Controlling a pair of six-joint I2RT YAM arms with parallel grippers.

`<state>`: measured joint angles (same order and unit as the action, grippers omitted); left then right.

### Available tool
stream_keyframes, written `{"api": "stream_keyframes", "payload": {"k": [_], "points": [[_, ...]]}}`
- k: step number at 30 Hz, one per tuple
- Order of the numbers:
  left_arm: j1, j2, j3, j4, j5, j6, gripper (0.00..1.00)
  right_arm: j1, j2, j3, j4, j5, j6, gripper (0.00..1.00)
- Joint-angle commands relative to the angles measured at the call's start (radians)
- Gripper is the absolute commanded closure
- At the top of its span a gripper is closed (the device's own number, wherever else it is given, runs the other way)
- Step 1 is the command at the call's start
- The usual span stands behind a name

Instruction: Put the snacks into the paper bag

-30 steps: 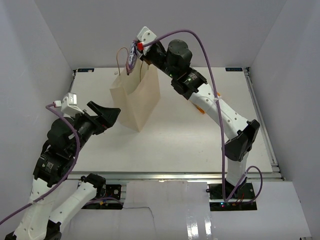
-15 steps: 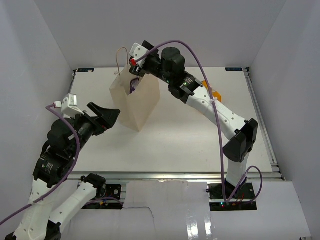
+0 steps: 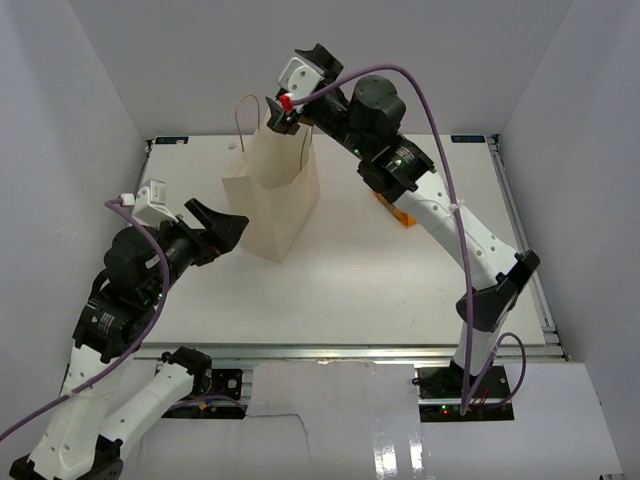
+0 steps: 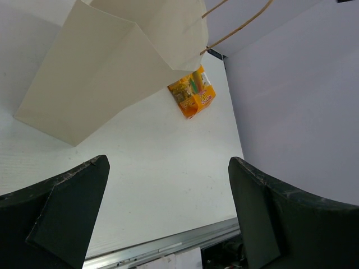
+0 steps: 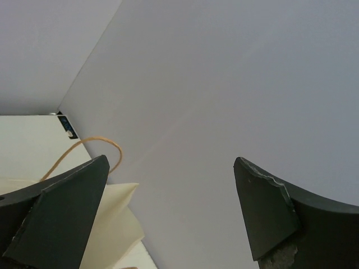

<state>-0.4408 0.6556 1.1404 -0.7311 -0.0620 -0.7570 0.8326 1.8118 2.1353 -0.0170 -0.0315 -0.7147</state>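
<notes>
One tall tan paper bag (image 3: 275, 195) stands with one orange pack (image 4: 192, 96) near it, while the left gripper (image 4: 168, 188) and right gripper (image 5: 168, 188) both gape empty.

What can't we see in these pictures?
- Inside the paper bag: its own walls hide it in every view, so its contents cannot be told.
- Orange pack: mostly under the right arm from above; print too small to read from the left wrist.
- Bag's top: cut off by the left wrist picture's upper edge.
</notes>
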Motion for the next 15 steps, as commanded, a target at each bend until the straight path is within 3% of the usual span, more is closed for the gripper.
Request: {"api": "stream_keyframes", "payload": {"k": [1, 5, 9, 10, 13, 15], "points": [[-0.003, 0.030, 0.045, 0.033, 0.057, 0.024, 0.02, -0.006, -0.120, 0.005, -0.044, 0.074, 0.024, 0.01], [-0.003, 0.065, 0.047, 0.071, 0.170, 0.038, 0.02, -0.160, -0.256, -0.150, -0.177, 0.030, 0.200, 0.05], [-0.003, 0.114, 0.038, 0.099, 0.281, 0.042, 0.02, -0.419, -0.341, -0.332, -0.343, -0.166, 0.405, 0.09], [-0.003, 0.122, 0.033, 0.102, 0.297, 0.042, 0.02, -0.481, -0.350, -0.371, -0.378, -0.282, 0.435, 0.10], [-0.003, 0.125, -0.002, 0.125, 0.312, 0.036, 0.02, -0.708, -0.341, -0.509, -0.526, -0.486, 0.419, 0.10], [-0.003, 0.108, -0.027, 0.142, 0.303, 0.031, 0.02, -0.754, -0.310, -0.583, -0.630, -0.499, 0.403, 0.10]]}}
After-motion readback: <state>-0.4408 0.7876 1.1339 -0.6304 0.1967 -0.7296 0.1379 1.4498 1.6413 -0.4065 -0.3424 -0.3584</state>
